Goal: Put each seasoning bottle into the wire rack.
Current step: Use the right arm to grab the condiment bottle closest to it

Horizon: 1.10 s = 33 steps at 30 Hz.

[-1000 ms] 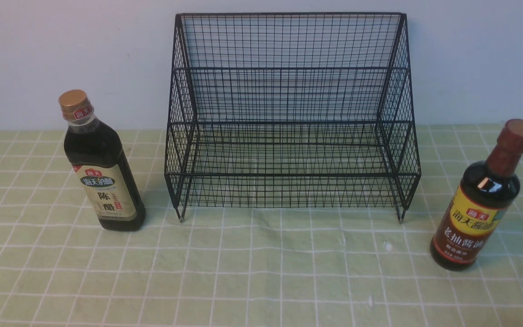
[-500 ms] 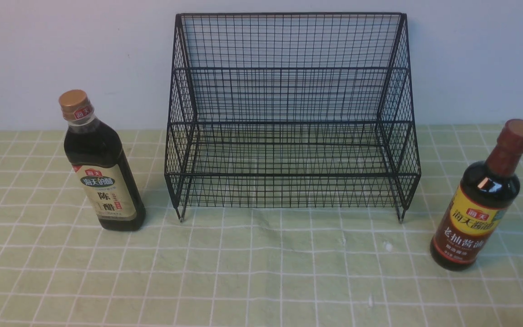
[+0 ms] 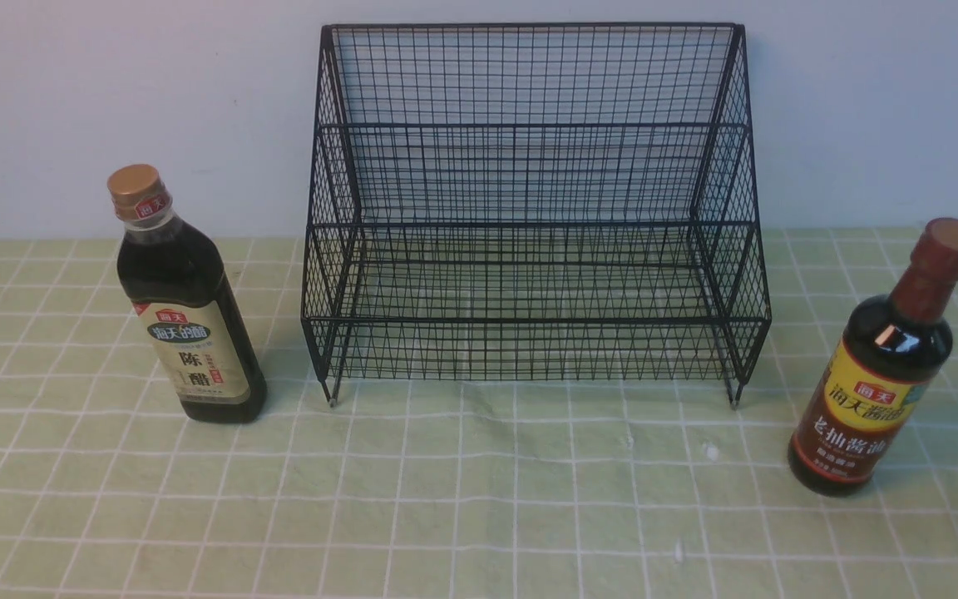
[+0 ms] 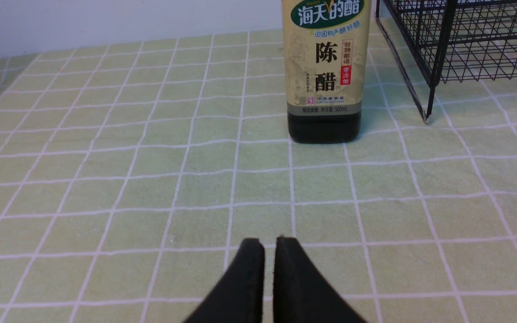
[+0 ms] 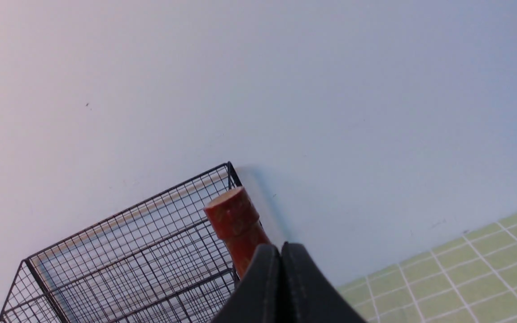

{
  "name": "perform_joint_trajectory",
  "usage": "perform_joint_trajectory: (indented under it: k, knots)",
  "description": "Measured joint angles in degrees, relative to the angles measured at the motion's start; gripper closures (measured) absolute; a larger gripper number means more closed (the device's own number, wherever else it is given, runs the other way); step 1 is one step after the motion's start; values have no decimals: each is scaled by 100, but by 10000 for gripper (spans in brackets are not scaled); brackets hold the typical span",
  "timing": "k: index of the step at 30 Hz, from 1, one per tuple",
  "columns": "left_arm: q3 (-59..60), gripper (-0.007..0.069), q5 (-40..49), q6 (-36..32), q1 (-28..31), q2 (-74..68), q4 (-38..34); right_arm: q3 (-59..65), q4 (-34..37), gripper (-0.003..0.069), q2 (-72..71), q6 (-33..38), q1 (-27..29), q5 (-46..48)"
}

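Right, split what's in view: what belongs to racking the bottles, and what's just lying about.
For the job: gold-capped bottle; red-capped bottle; wire rack, nothing in it yet; left gripper and right gripper, both shut, holding nothing.

Just there: green checked tablecloth; white wall.

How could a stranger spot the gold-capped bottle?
Find the big black wire rack against the wall. The gold-capped vinegar bottle stands upright on the checked cloth left of it, not touching. Unlike the red-capped soy sauce bottle on the right, its label is beige.
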<state>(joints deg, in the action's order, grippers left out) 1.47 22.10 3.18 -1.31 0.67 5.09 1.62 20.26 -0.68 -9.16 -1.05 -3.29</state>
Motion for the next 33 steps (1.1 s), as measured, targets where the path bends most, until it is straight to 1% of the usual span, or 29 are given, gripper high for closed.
perform_joint_trajectory:
  k: [5, 7, 11, 12, 13, 14, 15, 16, 20, 21, 24, 26, 27, 30, 33]
  knots:
    - [0, 607, 0, 0, 0, 0, 0, -29, 20, 673, 0, 0, -6, -469]
    - [0, 607, 0, 0, 0, 0, 0, -139, -11, 673, 0, 16, -6, -457]
    - [0, 607, 0, 0, 0, 0, 0, -1186, -634, 673, 621, 151, -6, -32]
    - [0, 607, 0, 0, 0, 0, 0, -1239, -634, 673, 621, 151, -6, 6]
    - [0, 607, 0, 0, 0, 0, 0, -1659, -955, 670, 1081, 171, -6, 329]
    - [0, 607, 0, 0, 0, 0, 0, -1902, -1108, 666, 1366, 176, -6, 509]
    - [0, 607, 0, 0, 0, 0, 0, -1994, -1134, 664, 1424, 176, -6, 539]
    - [0, 607, 0, 0, 0, 0, 0, -2256, -1282, 657, 1837, 190, -6, 707]
    - [0, 607, 0, 0, 0, 0, 0, -2937, -1447, 608, 2808, 195, -6, 890]
    - [0, 607, 0, 0, 0, 0, 0, -3063, -1460, 592, 3023, 195, -6, 904]
    - [0, 607, 0, 0, 0, 0, 0, -3519, -1509, 496, 3982, 195, -6, 919]
    - [0, 607, 0, 0, 0, 0, 0, -3699, -1514, 427, 4374, 195, -6, 919]
    - [0, 607, 0, 0, 0, 0, 0, -3716, -1514, 419, 4415, 195, -6, 919]
    - [0, 607, 0, 0, 0, 0, 0, -3993, -1527, 283, 5097, 195, -6, 919]
    - [0, 607, 0, 0, 0, 0, 0, -4134, -1527, 209, 5448, 213, -6, 919]
